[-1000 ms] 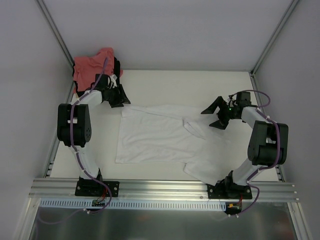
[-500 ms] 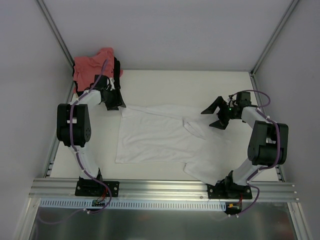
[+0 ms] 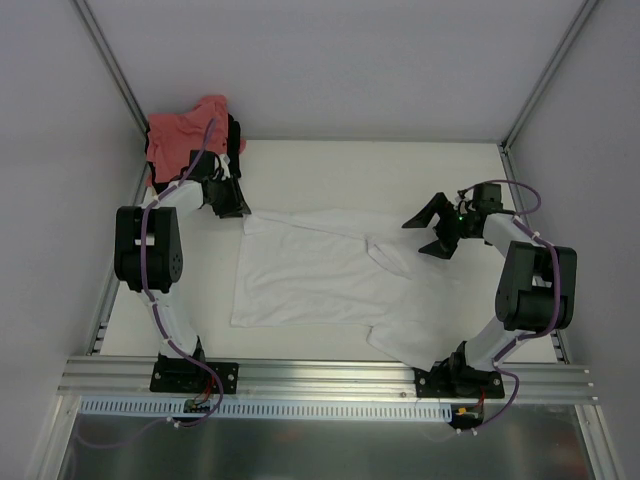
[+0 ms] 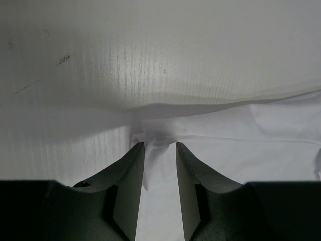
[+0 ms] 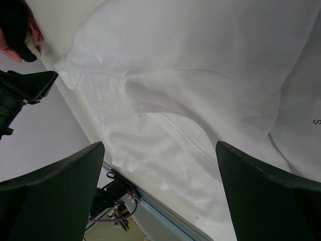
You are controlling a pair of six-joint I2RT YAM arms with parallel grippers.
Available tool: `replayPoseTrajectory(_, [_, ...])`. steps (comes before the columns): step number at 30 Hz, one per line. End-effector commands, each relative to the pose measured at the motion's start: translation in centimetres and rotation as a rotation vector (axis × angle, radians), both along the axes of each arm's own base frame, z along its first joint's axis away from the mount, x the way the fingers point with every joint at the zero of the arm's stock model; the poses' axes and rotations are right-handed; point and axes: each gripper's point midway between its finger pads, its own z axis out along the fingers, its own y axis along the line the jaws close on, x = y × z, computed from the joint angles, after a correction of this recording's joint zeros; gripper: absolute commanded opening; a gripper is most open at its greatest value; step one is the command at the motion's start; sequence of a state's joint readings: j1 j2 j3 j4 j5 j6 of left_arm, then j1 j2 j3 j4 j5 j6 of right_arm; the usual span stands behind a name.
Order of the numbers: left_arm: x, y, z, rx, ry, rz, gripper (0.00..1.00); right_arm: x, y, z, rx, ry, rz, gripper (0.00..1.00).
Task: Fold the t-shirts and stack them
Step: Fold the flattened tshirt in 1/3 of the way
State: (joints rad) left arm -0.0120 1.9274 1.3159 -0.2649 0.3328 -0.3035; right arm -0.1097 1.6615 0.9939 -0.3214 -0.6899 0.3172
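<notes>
Left gripper [image 4: 159, 148] has slid to the shirt's [image 3: 310, 275] upper-left corner and its jaws have narrowed around the cloth; whether they grip yet, I cannot tell. A fold looks ready to start. Shirt lies flat mid-frame. Right gripper [image 3: 427, 236] hovers spread wide. The label [image 5: 316, 113] shows one cropped dark mark, unreadable

pale cream table [image 3: 330, 170] is sitting inside a boxed-in booth, with plain grey-white walls closing it in: back wall [image 3: 330, 60], left wall [image 3: 40, 220], right wall [image 3: 605, 250]. slim metal posts [image 3: 110, 70] are running up the back corners. a ribbed aluminium rail [image 3: 330, 372] is spanning the near edge, a slotted strip [image 3: 330, 407] is running under it, and a shiny metal sheet [image 3: 330, 445] below is catching blurry reflections. light is falling soft and even.
</notes>
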Motion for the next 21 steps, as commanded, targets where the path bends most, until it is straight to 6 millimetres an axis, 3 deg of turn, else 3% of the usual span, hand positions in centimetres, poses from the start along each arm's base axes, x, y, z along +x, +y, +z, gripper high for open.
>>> replayPoseTrajectory(1, [0.9,-0.1,0.7,-0.018,-0.025,-0.002,0.32,0.6,-0.2,1.7,0.010,-0.054,0.012,0.99])
replayPoseTrajectory(21, [0.3,0.1,-0.7,-0.003,0.015,-0.006,0.35,0.6,0.0,1.5,0.024,-0.052,0.014,1.00])
